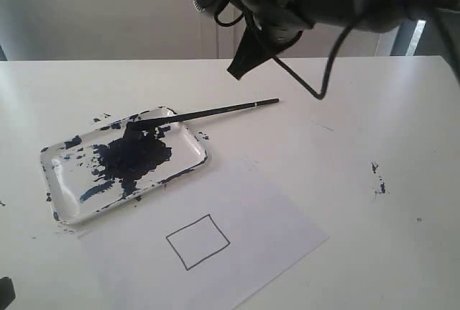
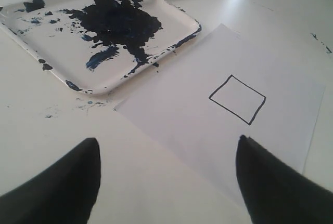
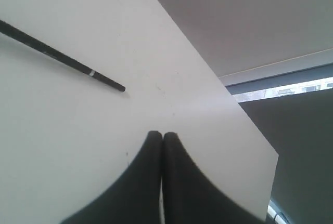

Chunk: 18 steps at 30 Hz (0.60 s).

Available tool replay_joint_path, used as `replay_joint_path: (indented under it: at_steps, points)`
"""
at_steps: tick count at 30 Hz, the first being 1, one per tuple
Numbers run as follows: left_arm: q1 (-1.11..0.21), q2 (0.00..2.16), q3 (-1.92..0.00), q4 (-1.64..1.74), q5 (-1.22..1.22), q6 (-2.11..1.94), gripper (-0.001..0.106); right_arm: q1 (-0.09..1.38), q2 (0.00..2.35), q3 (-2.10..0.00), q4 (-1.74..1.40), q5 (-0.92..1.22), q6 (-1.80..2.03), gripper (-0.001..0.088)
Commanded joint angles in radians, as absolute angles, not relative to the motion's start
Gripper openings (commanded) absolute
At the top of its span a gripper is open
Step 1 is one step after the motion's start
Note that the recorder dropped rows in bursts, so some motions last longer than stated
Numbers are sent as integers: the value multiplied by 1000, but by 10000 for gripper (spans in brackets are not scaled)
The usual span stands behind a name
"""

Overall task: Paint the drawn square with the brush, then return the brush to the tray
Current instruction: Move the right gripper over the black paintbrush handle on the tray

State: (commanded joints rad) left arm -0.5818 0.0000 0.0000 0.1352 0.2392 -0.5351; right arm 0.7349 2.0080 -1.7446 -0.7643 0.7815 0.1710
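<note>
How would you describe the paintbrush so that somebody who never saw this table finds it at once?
On the white table, find the white tray smeared with dark paint. The brush lies with its dark tip on the tray's far rim, its handle reaching out over the table. It is the only long thin black stick, with a small silvery band near the handle's end.
</note>
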Motion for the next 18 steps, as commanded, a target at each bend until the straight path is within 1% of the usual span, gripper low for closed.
replay_joint_path:
  at_steps: [4,7,9,13,15,18]
  points:
    - [-582,0,0,135,239,-535,749,675,2171,-1922,-595,740,93,0]
    - [-582,0,0,135,239,-535,749,657,2240,-2011,-435,769,-35,0]
    - [-582,0,0,135,239,-535,749,657,2262,-2071,-289,813,-156,0]
    - [-582,0,0,135,239,-535,749,647,2287,-2153,10,806,-311,0]
    - [-582,0,0,135,239,-535,749,638,2312,-2177,91,813,-332,0]
    - [-582,0,0,135,239,-535,749,636,2366,-2223,104,852,-333,0]
